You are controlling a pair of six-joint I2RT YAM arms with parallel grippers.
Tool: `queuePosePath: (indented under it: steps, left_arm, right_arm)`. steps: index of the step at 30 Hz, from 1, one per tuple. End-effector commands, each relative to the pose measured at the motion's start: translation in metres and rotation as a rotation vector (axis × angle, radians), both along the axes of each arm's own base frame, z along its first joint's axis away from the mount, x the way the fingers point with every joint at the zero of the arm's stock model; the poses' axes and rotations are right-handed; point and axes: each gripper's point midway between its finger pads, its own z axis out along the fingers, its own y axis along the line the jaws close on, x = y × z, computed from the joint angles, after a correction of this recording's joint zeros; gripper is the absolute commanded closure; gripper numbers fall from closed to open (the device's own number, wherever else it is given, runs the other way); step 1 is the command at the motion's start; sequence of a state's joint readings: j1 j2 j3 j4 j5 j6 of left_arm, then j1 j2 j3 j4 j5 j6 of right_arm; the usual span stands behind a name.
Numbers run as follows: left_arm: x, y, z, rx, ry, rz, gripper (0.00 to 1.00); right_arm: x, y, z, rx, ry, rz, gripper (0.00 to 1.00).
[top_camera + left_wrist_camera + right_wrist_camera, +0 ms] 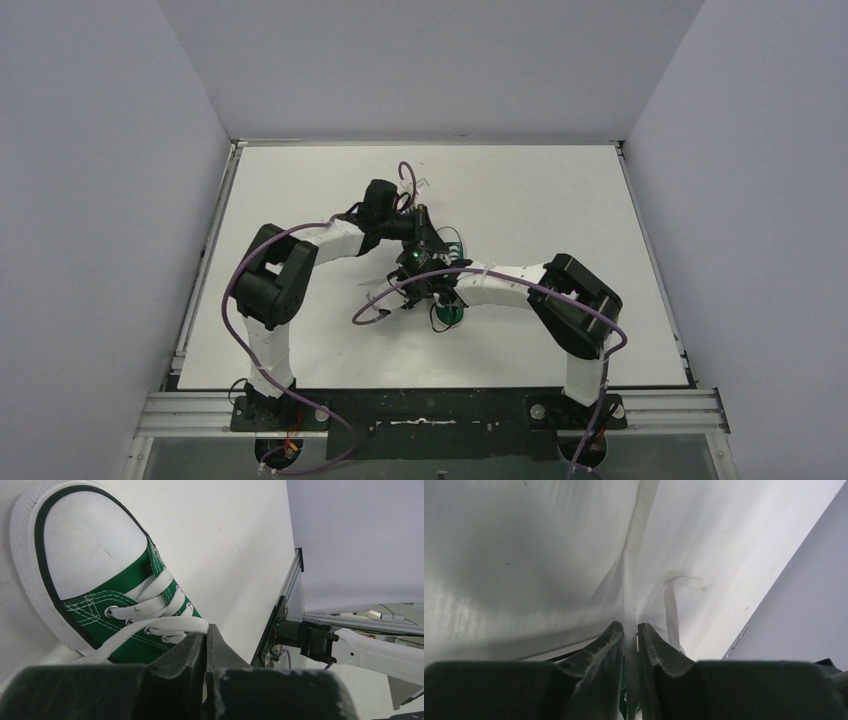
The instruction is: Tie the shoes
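- The right gripper (630, 626) is clamped on a white lace (636, 540), which runs toward 12 o'clock.
- The left gripper (207, 630) is pressed together at the sneaker's (125, 580) 5 o'clock (cannot tell if a lace is caught).

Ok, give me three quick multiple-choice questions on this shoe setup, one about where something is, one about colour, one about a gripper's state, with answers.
1. Where on the table is the sneaker? A) middle B) far left corner C) near right edge
2. Its canvas colour? A) red B) green C) black
3. The right gripper is: A) wide open B) shut on a white lace C) clamping the sole
Answers: 1 A, green shows mid-table in the top view; 2 B, green canvas shows in the left wrist view; 3 B, the lace runs between its closed jaws.
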State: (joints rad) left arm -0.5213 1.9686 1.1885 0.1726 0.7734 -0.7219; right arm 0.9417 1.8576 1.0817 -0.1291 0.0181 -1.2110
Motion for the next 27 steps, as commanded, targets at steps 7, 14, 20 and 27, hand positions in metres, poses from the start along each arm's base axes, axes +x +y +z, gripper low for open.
queuePosePath:
  steps: [7, 14, 20, 27]
  left_arm:
    - [0.006, -0.001, 0.023, -0.033, -0.001, -0.002, 1.0]
    - [0.006, 0.001, 0.03, -0.037, 0.046, 0.024, 1.0]
    - [0.003, 0.002, 0.029, -0.031, 0.076, 0.026, 1.0]
    - [0.0, 0.004, 0.024, -0.008, 0.108, 0.043, 1.0]
  right_arm:
    - [-0.052, 0.004, 0.105, 0.564, 0.414, -0.245, 1.0]
    - [-0.04, -0.035, 0.162, 1.231, 0.899, -0.761, 1.0]
    - [0.009, -0.083, 0.186, 1.632, 1.055, -1.028, 1.0]
    - [0.075, -0.104, 0.172, 1.812, 1.437, -1.252, 0.97]
